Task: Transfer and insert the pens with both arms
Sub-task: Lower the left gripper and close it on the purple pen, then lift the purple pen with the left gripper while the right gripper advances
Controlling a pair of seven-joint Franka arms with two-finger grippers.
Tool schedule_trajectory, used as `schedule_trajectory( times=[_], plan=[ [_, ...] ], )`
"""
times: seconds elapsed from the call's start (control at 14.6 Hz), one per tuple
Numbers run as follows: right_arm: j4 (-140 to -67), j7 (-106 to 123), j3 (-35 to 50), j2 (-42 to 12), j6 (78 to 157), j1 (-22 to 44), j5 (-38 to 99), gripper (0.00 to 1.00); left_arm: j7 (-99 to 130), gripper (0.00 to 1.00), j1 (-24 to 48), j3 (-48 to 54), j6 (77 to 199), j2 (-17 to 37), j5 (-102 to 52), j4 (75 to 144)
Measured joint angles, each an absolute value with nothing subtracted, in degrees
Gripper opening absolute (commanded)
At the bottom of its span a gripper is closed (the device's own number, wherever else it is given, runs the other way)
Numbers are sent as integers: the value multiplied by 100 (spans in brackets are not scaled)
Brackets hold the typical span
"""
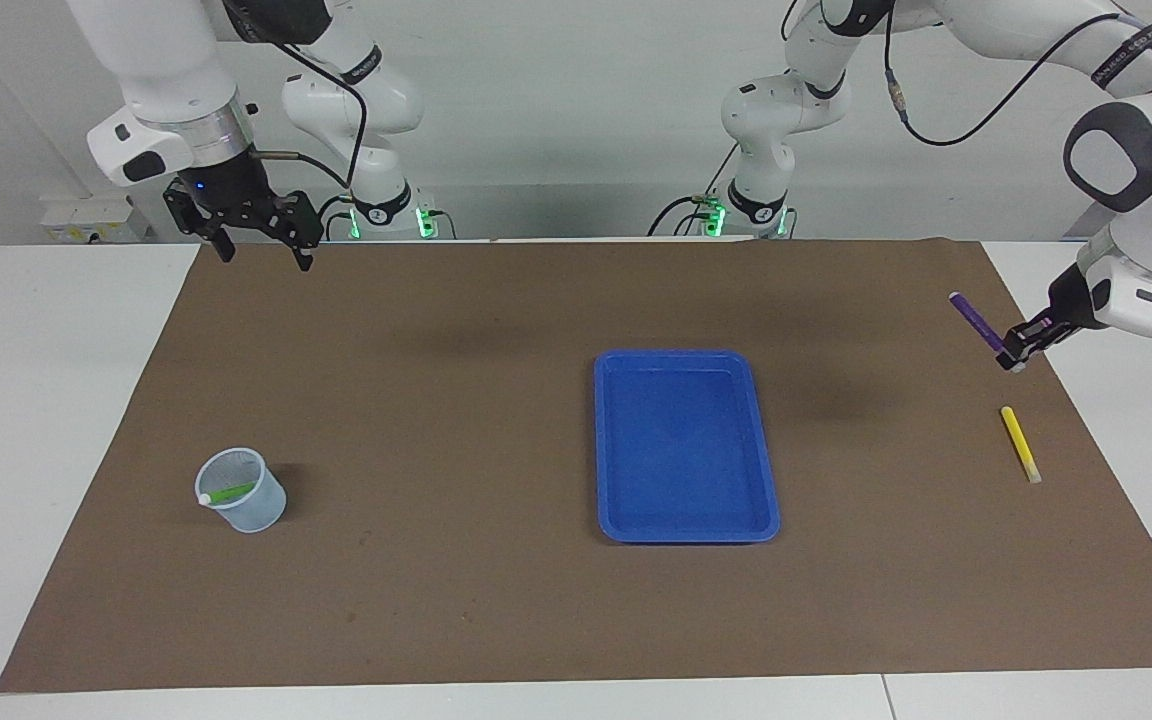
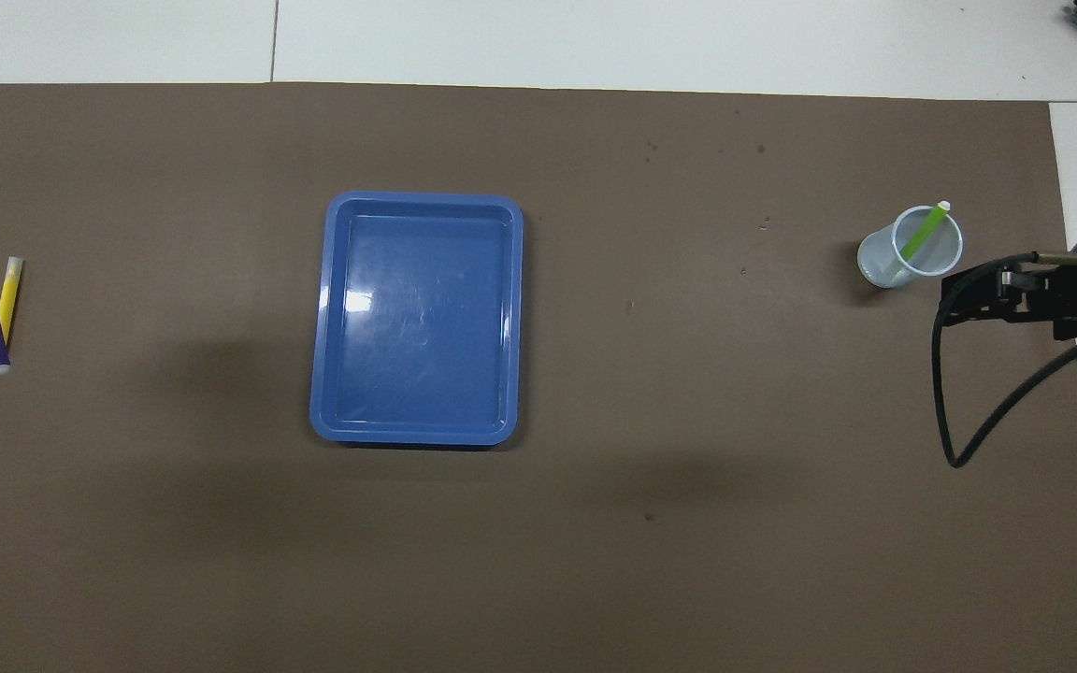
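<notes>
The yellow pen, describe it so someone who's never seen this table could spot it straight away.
Start from the blue tray in the middle of the brown mat and go toward the left arm's end of the table. The yellow pen lies flat there near the mat's edge. Unlike the purple pen held aloft by the left gripper, it rests untouched.
</notes>
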State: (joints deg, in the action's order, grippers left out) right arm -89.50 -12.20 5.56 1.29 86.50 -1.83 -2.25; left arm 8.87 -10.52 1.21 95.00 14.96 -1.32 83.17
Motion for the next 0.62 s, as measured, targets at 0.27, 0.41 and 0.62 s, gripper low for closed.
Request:
schedule_trajectory(
  times=[0.27, 0.41, 0.62],
  plan=[
    [-8955, -1220, 555, 129, 8608, -183, -138, 100, 1702, 0, -932, 121, 9366, 1336, -133, 8319],
    [-8959, -1220, 555, 129, 8605, -183, -106, 100, 2221, 0, -852, 129, 9306, 1257, -137, 8335],
    [-8962, -1220, 555, 129, 8604, -183, -99, 100, 2893, 0, -763, 144, 9251, 1133, -319, 8369]
  ],
)
